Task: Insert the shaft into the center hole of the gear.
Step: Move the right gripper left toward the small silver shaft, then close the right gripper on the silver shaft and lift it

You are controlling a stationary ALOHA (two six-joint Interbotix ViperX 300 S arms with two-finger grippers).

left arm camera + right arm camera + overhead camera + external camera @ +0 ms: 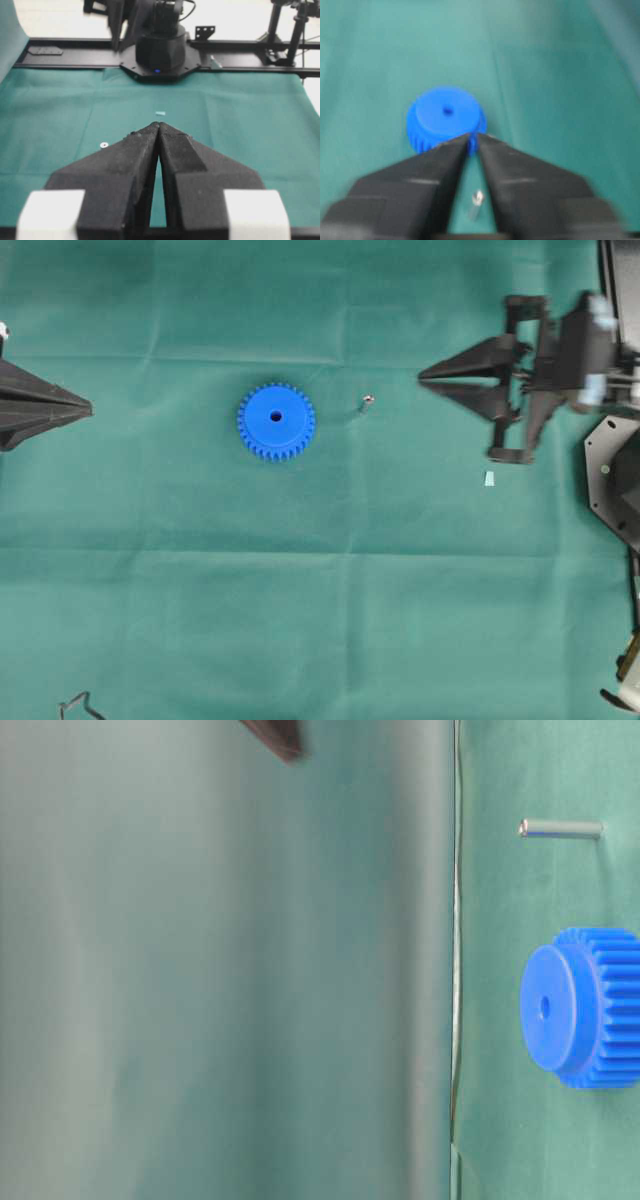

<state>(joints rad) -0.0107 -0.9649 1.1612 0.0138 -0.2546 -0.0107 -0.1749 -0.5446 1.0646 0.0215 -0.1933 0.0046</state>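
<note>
The blue gear (276, 421) lies flat on the green cloth with its center hole (275, 417) facing up. The tiny silvery shaft (366, 402) stands on end to its right, apart from it. My right gripper (422, 378) is shut and empty, to the right of the shaft and raised above the cloth. In the right wrist view the gear (445, 125) lies beyond the fingertips and the shaft (477, 202) shows below, between the fingers. My left gripper (88, 410) is shut and empty at the far left; its jaws (159, 125) meet.
A small pale scrap (489, 478) lies on the cloth below the right gripper. A tiny white disc (103, 145) in the left wrist view is the top end of the shaft. The right arm's black base (615, 475) stands at the right edge. A bent metal wire (80, 705) lies at the bottom left.
</note>
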